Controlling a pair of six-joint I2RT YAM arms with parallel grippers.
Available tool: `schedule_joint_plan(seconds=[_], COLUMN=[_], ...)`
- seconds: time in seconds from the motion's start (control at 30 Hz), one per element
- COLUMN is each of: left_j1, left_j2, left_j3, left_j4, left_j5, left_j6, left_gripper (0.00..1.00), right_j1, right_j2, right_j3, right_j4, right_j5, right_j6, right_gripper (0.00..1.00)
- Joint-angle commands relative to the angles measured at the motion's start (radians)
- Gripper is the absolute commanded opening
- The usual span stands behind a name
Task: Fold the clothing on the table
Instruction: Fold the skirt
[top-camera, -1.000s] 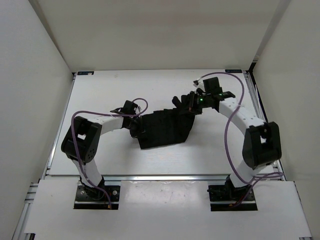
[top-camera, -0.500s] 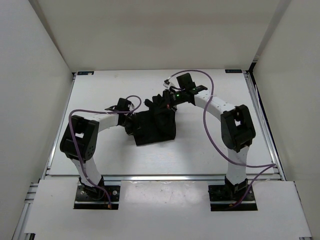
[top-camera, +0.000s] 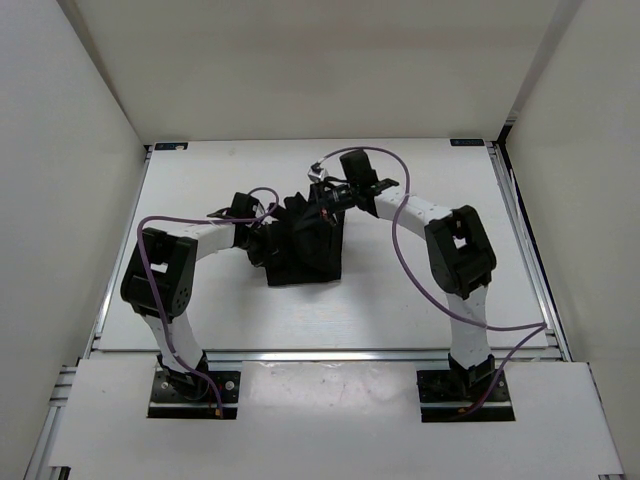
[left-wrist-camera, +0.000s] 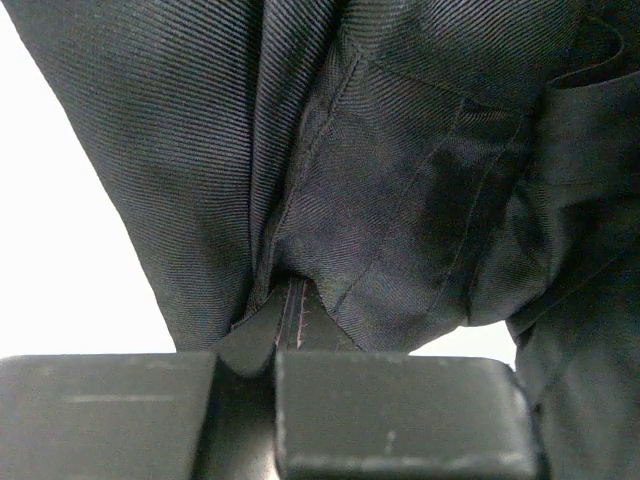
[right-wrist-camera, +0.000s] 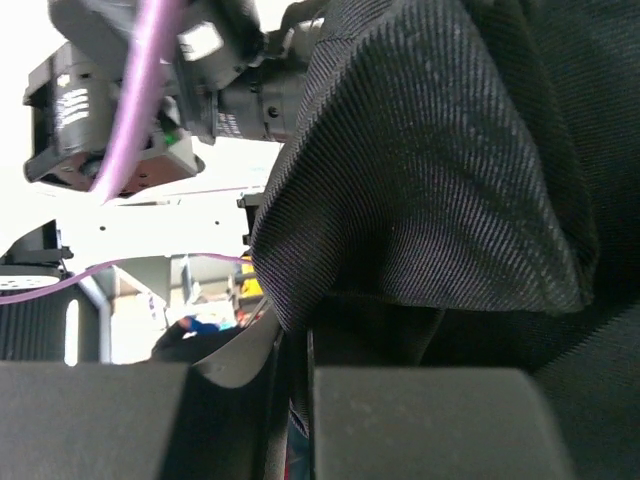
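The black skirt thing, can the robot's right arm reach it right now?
Yes, it looks so: the right gripper is shut on a fold of the clothing, with nothing in between. The left gripper pinches another edge of it.

Left end effector (left-wrist-camera: 274, 388), right end effector (right-wrist-camera: 300, 392) clamped, close together.

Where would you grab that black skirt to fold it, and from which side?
Probably at a thin hem or seam edge, coming from the outer sides. The clothing lies bunched and soft, its middle too bulky; the left gripper and right gripper each pinch an edge like that.
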Motion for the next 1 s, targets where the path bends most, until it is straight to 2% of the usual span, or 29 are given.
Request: schedule_joint_plan(seconds=[0.0, 0.03, 0.07, 0.13, 0.2, 0.33, 0.37, 0.43, 0.53, 0.6, 0.7, 0.73, 0.77, 0.8, 0.97], left_j1=[0.012, 0.015, 0.027, 0.035, 0.055, 0.118, 0.141, 0.17, 0.201, 0.222, 0.257, 0.251, 0.251, 0.215, 0.031], left_j2=[-0.024, -0.025, -0.037, -0.054, -0.073, -0.129, -0.137, -0.166, -0.198, -0.215, -0.251, -0.258, -0.272, -0.286, -0.317], left_j3=[-0.01, -0.022, -0.025, -0.032, -0.029, 0.022, 0.046, 0.069, 0.099, 0.12, 0.122, 0.123, 0.12, 0.122, 0.028], left_j4=[0.004, 0.006, 0.004, -0.005, -0.01, -0.051, -0.069, -0.088, -0.117, -0.14, -0.132, -0.131, -0.119, -0.109, 0.019], left_j5=[-0.038, -0.042, -0.041, -0.038, -0.03, -0.006, 0.01, 0.022, 0.024, 0.011, 0.086, 0.121, 0.154, 0.18, 0.278], left_j6=[0.004, 0.005, 0.005, 0.01, 0.013, 0.027, 0.033, 0.037, 0.047, 0.065, 0.062, 0.056, 0.048, 0.039, -0.054], left_gripper=[0.0, 0.0, 0.0, 0.0, 0.0, 0.0, 0.0, 0.0, 0.0, 0.0, 0.0, 0.0, 0.0, 0.0, 0.0], right_j1=[0.028, 0.03, 0.028, 0.027, 0.03, 0.018, 0.015, 0.007, -0.002, -0.03, -0.071, -0.077, -0.094, -0.109, -0.146], right_j2=[0.037, 0.045, 0.06, 0.088, 0.135, 0.174, 0.186, 0.195, 0.148, 0.111, 0.027, -0.004, -0.022, -0.048, -0.148], right_j3=[0.037, 0.032, 0.029, 0.038, 0.067, 0.16, 0.168, 0.205, 0.225, 0.227, 0.227, 0.21, 0.181, 0.146, -0.005], right_j4=[0.088, 0.096, 0.148, 0.209, 0.222, 0.238, 0.245, 0.315, 0.364, 0.337, 0.135, 0.034, -0.067, -0.152, -0.314], right_j5=[-0.072, -0.072, -0.073, -0.086, -0.084, -0.078, -0.079, -0.093, -0.096, -0.101, -0.061, -0.035, 0.008, 0.055, 0.149], right_j6=[0.069, 0.077, 0.094, 0.132, 0.14, 0.145, 0.154, 0.212, 0.24, 0.206, 0.062, -0.013, -0.08, -0.145, -0.271], right_gripper=[0.0, 0.0, 0.07, 0.29, 0.34, 0.75, 0.75, 0.87, 0.85, 0.82, 0.7, 0.54, 0.19, 0.0, 0.01])
